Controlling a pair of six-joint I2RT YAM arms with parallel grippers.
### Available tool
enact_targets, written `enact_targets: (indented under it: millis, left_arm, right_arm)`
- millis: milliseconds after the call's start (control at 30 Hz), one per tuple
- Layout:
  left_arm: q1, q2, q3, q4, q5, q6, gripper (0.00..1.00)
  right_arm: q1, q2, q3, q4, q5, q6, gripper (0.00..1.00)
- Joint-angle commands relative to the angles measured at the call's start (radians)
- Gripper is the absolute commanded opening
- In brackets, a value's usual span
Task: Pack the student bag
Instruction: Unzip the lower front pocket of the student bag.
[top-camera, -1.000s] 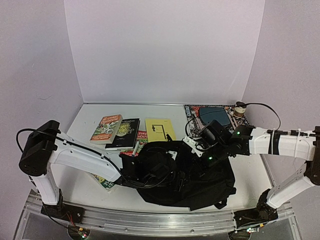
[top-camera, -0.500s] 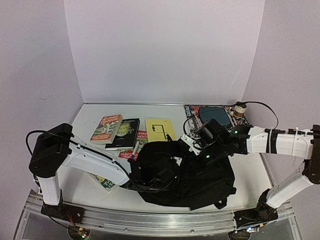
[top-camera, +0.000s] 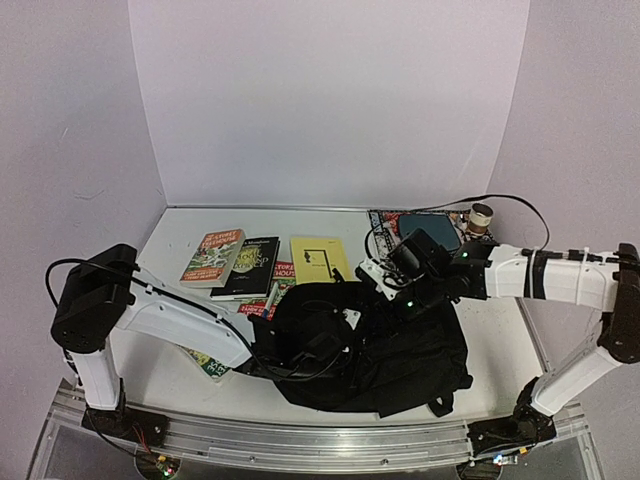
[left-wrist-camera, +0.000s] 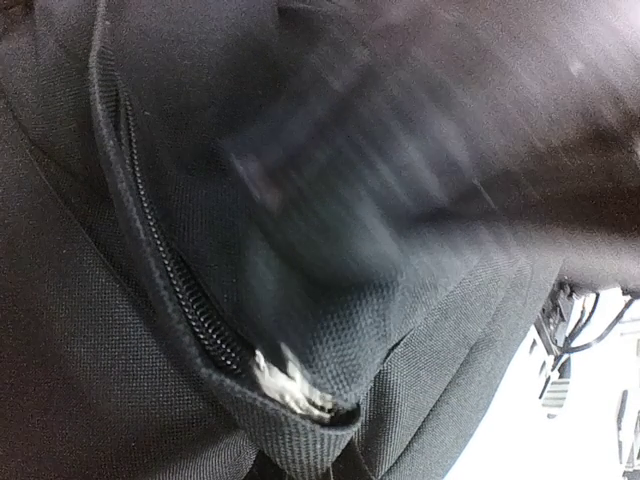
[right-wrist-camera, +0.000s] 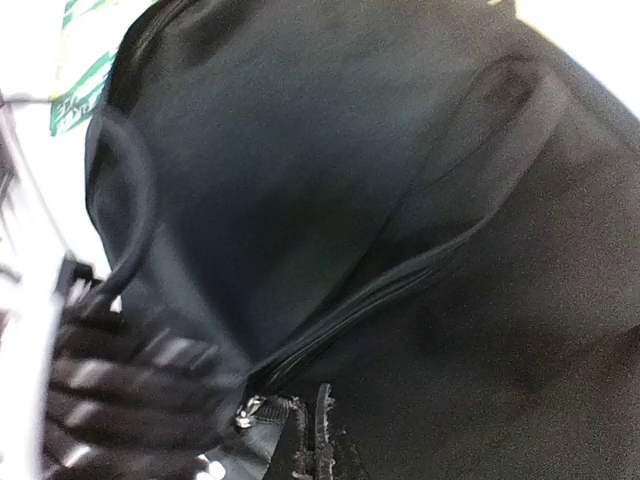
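The student bag (top-camera: 400, 365) lies slumped on the near-middle part of the white worktop (top-camera: 170, 300), a black heap whose folds and straps run together in the overhead view. The left tool (top-camera: 318, 350) comes in low from the left and is sunk in the bag's near-left fabric, black on black, so I cannot tell whether it is spread or pinched. Its own camera gives a view of dark cloth, with a zip (left-wrist-camera: 165, 285) running down a seam. A green-edged book (top-camera: 207, 366) peeks out from under the left arm, mostly covered. The right tool (top-camera: 383, 288) sits at the bag's far edge, tipped down onto it, and I cannot tell its state either. Its camera shows a curved zip seam and a small metal puller (right-wrist-camera: 246, 412) beside a blurred dark shape. Beyond, a red book (top-camera: 281, 284) is half under the bag. Then a green-and-orange book (top-camera: 213, 256), a black book (top-camera: 248, 266) and a yellow book (top-camera: 320, 260) lie side by side. In the far right corner a patterned sheet (top-camera: 385, 222) is partly blocked by the right arm, with a tape roll (top-camera: 481, 215) beside it.
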Motion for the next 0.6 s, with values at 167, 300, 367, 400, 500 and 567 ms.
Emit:
enact_targets:
  millis: [167,300,367,400,500,567]
  left_arm:
    - [-0.078,-0.109,-0.051,-0.066,0.011,0.065,0.00]
    - [-0.093,-0.133,-0.068,-0.075,-0.009,0.073,0.00]
    - [-0.097,-0.137,-0.077,-0.078,-0.019,0.068,0.00]
    - [-0.098,-0.138,-0.079,-0.079,-0.023,0.064,0.00]
    - [-0.097,-0.141,-0.079,-0.082,-0.049,0.056,0.00]
    - [-0.097,-0.151,-0.077,-0.089,-0.077,0.047,0.03]
  right_arm:
    - [-0.154,0.192,0.210,0.046,0.165,-0.067,0.00]
    - [-0.193,0.297,0.302,0.066,0.224,-0.062,0.00]
    - [-0.203,0.346,0.347,0.071,0.237,-0.058,0.00]
    - [-0.204,0.372,0.368,0.071,0.228,-0.057,0.00]
    - [-0.204,0.401,0.402,0.069,0.127,-0.043,0.00]
    - [-0.203,0.399,0.398,0.069,0.066,-0.027,0.00]
